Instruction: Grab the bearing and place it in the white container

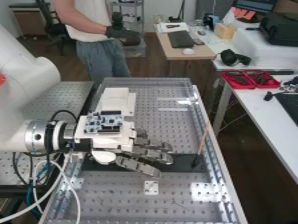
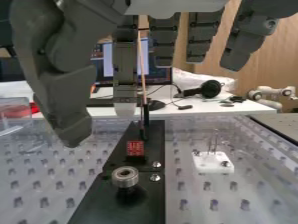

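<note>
So the hand point(image 1: 143, 153) is over the surface point(image 1: 113, 195), fingers loosely straight and spread. The bearing point(image 2: 125, 177) is sitting on the black plate point(image 2: 148, 206), which runs toward the surface's right edge in the high view.

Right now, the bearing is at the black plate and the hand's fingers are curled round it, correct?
Not curled round it: the wrist view shows the hand open, its fingers clear of the bearing. The bearing is at the black plate, as you say.
</note>
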`<state>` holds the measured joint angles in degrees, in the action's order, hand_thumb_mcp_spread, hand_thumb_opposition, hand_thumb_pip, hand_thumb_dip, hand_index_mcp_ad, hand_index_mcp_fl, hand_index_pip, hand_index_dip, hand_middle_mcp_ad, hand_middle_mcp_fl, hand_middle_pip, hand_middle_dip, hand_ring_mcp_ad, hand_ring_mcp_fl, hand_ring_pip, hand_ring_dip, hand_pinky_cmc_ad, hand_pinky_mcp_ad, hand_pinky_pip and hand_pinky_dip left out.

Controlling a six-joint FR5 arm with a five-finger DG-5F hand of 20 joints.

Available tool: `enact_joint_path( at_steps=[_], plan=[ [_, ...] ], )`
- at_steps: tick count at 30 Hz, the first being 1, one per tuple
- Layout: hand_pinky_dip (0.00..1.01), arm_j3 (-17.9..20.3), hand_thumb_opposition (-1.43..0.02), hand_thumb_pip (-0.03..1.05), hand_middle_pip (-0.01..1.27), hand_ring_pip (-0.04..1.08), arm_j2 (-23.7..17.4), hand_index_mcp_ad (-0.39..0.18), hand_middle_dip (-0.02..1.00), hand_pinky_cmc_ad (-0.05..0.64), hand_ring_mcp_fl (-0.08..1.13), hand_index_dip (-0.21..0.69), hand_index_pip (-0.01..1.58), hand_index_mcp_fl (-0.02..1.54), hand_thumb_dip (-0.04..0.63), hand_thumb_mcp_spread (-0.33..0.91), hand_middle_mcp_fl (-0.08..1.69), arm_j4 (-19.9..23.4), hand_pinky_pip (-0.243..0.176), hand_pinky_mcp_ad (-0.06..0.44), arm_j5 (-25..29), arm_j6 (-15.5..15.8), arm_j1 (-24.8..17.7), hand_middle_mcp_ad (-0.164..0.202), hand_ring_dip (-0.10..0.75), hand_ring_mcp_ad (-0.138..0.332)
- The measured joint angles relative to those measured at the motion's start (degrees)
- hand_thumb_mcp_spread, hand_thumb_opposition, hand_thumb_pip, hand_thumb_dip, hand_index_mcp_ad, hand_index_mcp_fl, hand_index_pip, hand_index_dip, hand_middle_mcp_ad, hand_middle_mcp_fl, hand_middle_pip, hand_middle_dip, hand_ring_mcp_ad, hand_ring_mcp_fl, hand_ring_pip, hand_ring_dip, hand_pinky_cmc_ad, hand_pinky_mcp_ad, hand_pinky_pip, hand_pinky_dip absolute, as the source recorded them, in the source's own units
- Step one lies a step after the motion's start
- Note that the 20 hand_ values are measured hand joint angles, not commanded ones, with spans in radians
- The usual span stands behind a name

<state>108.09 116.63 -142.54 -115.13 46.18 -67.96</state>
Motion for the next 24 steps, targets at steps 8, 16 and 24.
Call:
enact_joint_path(
  at_steps=[8, 16, 24],
  plan=[
    [0.19, -0.98, -0.80, 0.64, 0.13, 0.09, 1.35, -0.103, 0.19, 0.328, 0.00, 0.202, 1.39, 0.02, 0.236, 0.41, 0.01, -0.86, -0.075, 0.279, -0.69, 1.96, 0.56, 0.089, 0.075, 0.150],
    [0.19, -1.34, -0.83, 0.64, 0.13, 0.09, 1.91, -0.101, 0.19, 0.328, 0.00, 0.209, 1.40, 0.00, 0.284, 0.41, 0.01, -1.86, -0.075, 0.279, -1.05, 3.54, 0.78, 0.091, 0.075, 0.148],
    [0.18, -1.50, -0.84, 0.64, 0.13, 0.09, 2.36, -0.105, 0.19, 0.328, 0.00, 0.218, 1.40, 0.00, 0.284, 0.41, 0.01, -2.21, -0.075, 0.279, -1.31, 4.82, 0.81, 0.087, 0.075, 0.152]
  ],
)
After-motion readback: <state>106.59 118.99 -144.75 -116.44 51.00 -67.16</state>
